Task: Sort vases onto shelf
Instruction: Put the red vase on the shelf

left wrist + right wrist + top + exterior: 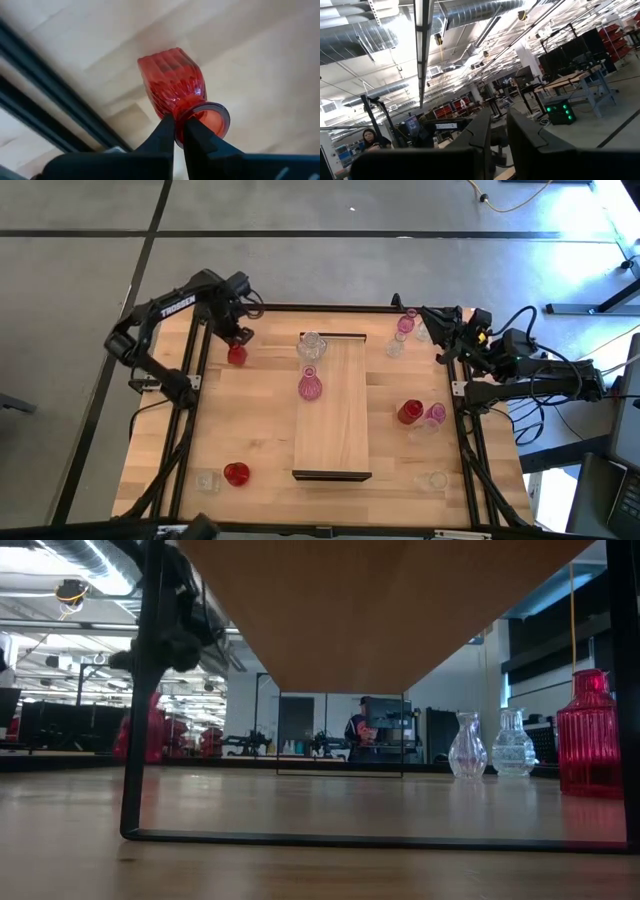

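My left gripper (238,338) stands at the table's far left, pointing down, shut on a ribbed deep red vase (236,356) (172,82). The shelf (332,420), a long light-wood board on black legs, sits in the table's middle. A clear vase (312,345) and a pink vase (310,386) stand on its far end. My right gripper (500,132) waits at the far right, raised and pointing slightly upward into the room. Its fingers are a narrow gap apart with nothing between them. My left gripper pinches the red vase at its flared mouth rim (189,114), with one finger (200,135) at the mouth opening and the other (162,132) outside against the neck. The fingers come from above. The vase hangs tilted from them; whether its base touches the table, I cannot tell.
More vases stand on the table: a pink one (405,325) and a clear one (395,348) at the far right, a red one (410,412) and a pink one (434,416) right of the shelf. A red one (236,473) and a clear one (207,480) are near left, another clear one (435,480) near right.
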`<state>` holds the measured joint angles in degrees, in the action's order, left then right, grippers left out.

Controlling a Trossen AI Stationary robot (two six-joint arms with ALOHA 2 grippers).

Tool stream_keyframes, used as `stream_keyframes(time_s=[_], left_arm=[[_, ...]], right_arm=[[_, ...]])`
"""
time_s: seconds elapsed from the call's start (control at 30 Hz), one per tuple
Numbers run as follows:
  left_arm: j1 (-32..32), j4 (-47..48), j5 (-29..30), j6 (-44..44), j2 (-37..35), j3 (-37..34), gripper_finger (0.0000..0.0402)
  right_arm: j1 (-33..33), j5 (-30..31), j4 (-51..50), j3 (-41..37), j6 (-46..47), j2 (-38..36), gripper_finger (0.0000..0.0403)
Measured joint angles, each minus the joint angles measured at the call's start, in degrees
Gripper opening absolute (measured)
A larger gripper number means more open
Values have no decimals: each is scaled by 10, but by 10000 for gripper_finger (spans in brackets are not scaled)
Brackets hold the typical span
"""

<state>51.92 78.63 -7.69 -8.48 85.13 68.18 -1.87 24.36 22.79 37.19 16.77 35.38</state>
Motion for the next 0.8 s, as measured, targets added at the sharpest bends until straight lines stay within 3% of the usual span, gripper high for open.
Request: stream_keyframes(time_s=[0.27,0.53,0.67,0.8], left_arm=[[-117,51,-40,-75,-127,0,8],[-291,61,-98,-249,-269,0,8],[-406,33,-99,-345,-300,11,8],[-510,-27,-75,-401,-287,49,8]], right_arm=[[0,0,4,0,4,0,53],[0,-2,71,0,74,40,53],[0,-15,86,11,85,66,53],[0,-19,88,39,77,92,53]])
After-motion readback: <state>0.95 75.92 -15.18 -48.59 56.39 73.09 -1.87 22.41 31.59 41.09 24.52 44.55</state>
